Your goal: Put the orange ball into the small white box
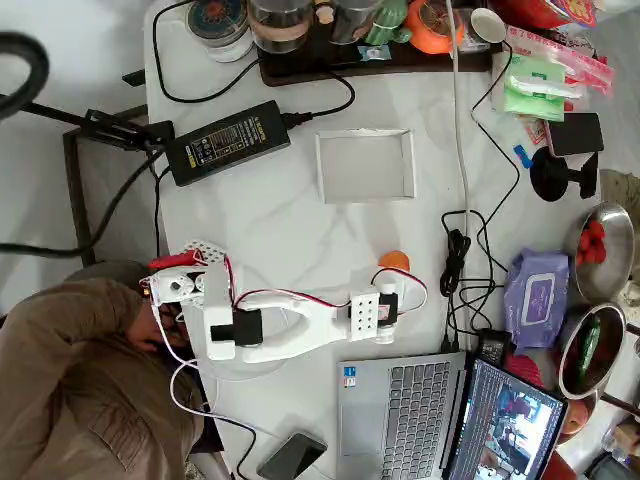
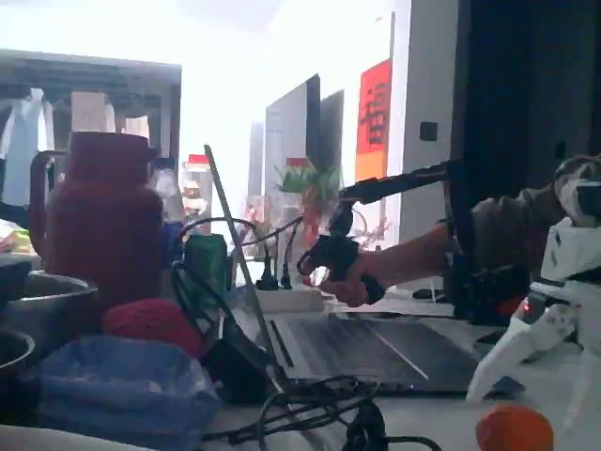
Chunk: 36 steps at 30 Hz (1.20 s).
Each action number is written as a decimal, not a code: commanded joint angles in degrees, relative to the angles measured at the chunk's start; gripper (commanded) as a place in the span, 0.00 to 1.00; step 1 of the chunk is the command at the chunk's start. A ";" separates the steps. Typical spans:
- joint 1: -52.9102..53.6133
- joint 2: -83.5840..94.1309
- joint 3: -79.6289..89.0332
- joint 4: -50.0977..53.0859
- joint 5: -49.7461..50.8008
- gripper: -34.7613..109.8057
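Note:
The orange ball [image 1: 393, 260] lies on the white marble table, right of centre in the overhead view, and sits at the bottom right of the fixed view [image 2: 514, 427]. My white gripper [image 1: 389, 284] hangs right over the ball's near side, partly covering it. In the fixed view the gripper [image 2: 526, 406] looks open. One white finger [image 2: 502, 357] slants down to the ball's left and another part shows at the right edge. The small white box [image 1: 365, 170] stands empty farther up the table, well apart from the ball.
A black power brick [image 1: 228, 142] lies left of the box. Cables [image 1: 455, 262] run just right of the ball. An open laptop [image 1: 410, 410] sits below the arm, a purple wipes pack [image 1: 537, 295] and metal bowls [image 1: 600, 240] to the right. A person's brown sleeve [image 1: 80, 380] fills the lower left.

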 commanded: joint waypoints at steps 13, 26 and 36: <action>0.26 -0.88 -2.29 -0.09 -0.26 0.50; 0.18 -9.76 -11.69 1.05 0.53 0.50; 0.00 -9.76 -11.07 1.05 0.09 0.37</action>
